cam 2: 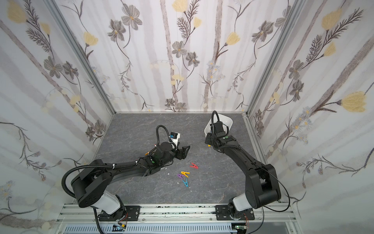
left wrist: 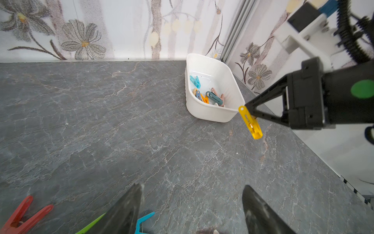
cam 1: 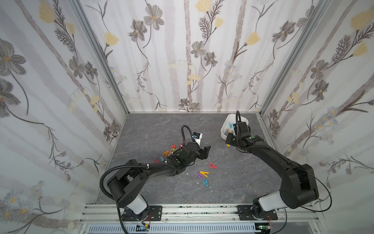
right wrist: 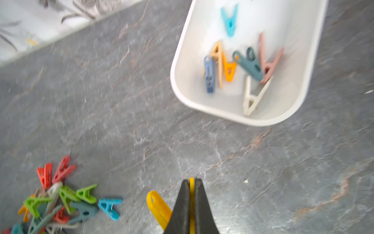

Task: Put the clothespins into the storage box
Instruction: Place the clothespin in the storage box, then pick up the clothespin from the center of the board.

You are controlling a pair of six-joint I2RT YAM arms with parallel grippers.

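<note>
A yellow clothespin (right wrist: 158, 208) is pinched in the right gripper (right wrist: 191, 182). The jaws are pressed tight on one thin leg, so the rest of the peg is left dangling off to one side. It is carried in the air just short of the near end of the storage box (left wrist: 202, 110). The box is parked in the far right corner of the table (cam 1: 232, 188), close to the walls, where it is not easily shoved about. Several clothespins (right wrist: 238, 64) are seen lying inside the box already. The drop, it is judged, has not yet been made. The gripper needs to be taken over the rim before the jaws are let go, since a peg held by one leg may swing and clip the wall.

Meanwhile the left gripper (left wrist: 192, 194) is held spread wide and empty over the middle of the table, pointed towards the box. The pile of clothespins (right wrist: 60, 202) is found to its left, largely hidden beneath the left arm in both top views. Four loose clothespins (cam 1: 204, 175) are scattered nearer, in the middle. Much of the job is judged to remain.
</note>
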